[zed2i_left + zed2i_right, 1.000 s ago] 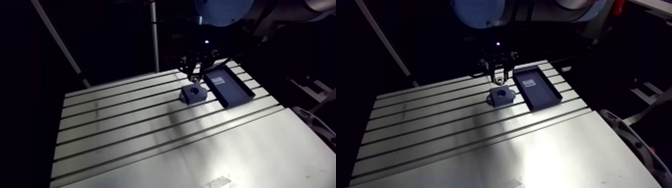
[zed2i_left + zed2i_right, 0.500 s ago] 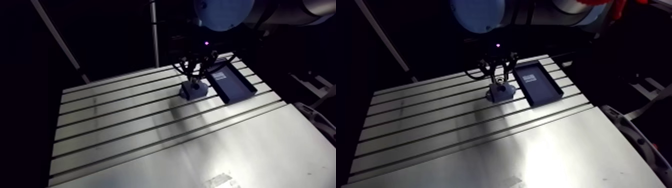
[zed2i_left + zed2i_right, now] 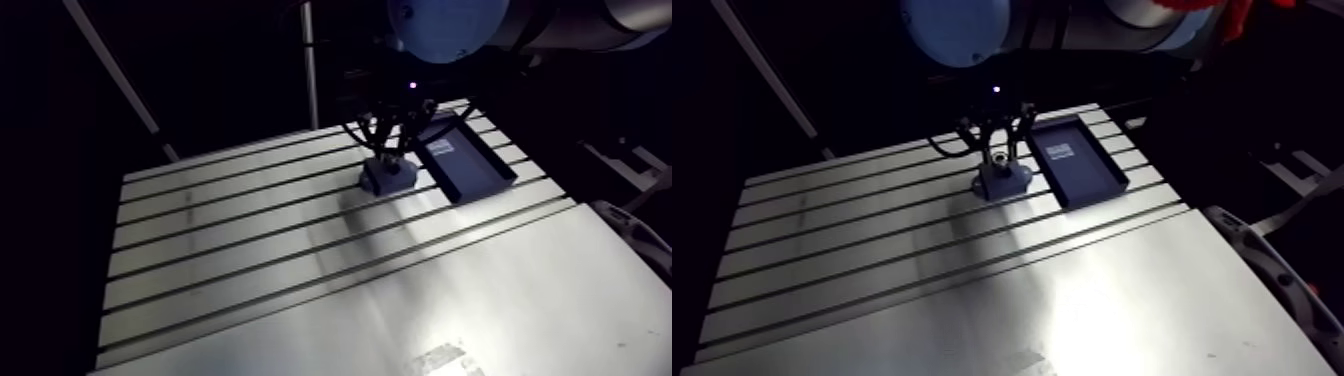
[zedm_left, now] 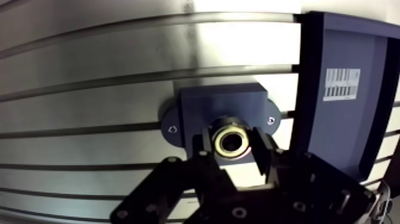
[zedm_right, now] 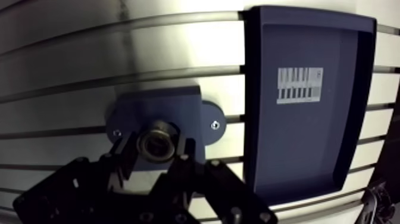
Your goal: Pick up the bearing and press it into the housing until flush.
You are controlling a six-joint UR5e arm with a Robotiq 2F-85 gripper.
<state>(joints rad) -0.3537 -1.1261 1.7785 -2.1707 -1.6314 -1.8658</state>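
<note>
1. Now the gripper stands low over the housing. In the earliest arm view it hung above the block and the bore showed open beside its tips; just before, it was already close down on it.
2. Since then the bore has gone from sight in the arm view, where the fingers cover the top of the housing.
3. Housing and tray keep their places on the worktop. The slight shift of the whole arm view is the camera's.
4. The wrist view shows the bearing most clearly: a metal ring with a dark centre, clamped between the two fingers, which press on it from either side. So the gripper is grasping the bearing.
5. From that view the bearing lies over the part of the housing nearest the gripper. Whether it sits in the bore, or flush, cannot be told, since the ring hides the hole.
6. The wrist view also gives the housing's form: a blue block with a rounded ear on each side, each ear with a small screw.
7. It shows the tray as well, just beside the housing with a narrow strip of worktop between them, and a barcode label on the tray's floor.
8. The arm view alone shows the breadth of the slotted worktop, with housing and tray towards its far side.
</note>
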